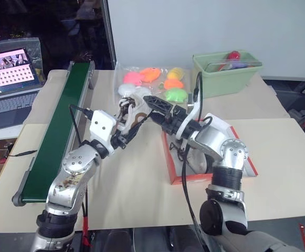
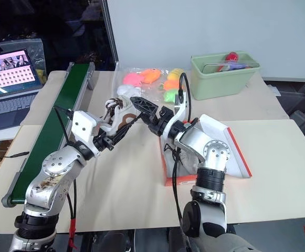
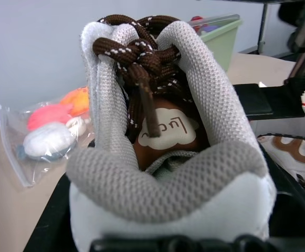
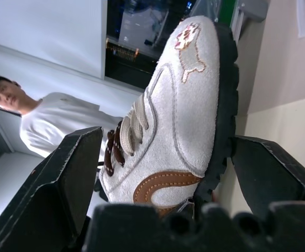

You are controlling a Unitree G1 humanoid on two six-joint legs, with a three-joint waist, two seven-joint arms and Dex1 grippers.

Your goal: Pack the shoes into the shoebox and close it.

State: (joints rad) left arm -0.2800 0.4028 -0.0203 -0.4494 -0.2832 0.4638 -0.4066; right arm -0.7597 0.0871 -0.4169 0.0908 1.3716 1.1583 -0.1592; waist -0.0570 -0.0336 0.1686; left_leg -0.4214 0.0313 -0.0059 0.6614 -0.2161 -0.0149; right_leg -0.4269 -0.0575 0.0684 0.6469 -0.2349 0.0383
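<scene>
Above the table, one shoe (image 4: 178,115) between two claws.

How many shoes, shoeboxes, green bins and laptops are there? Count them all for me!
Shoes: 2 (one held up in the air, one in the box)
Shoebox: 1
Green bin: 1
Laptop: 1
Total: 5
</scene>
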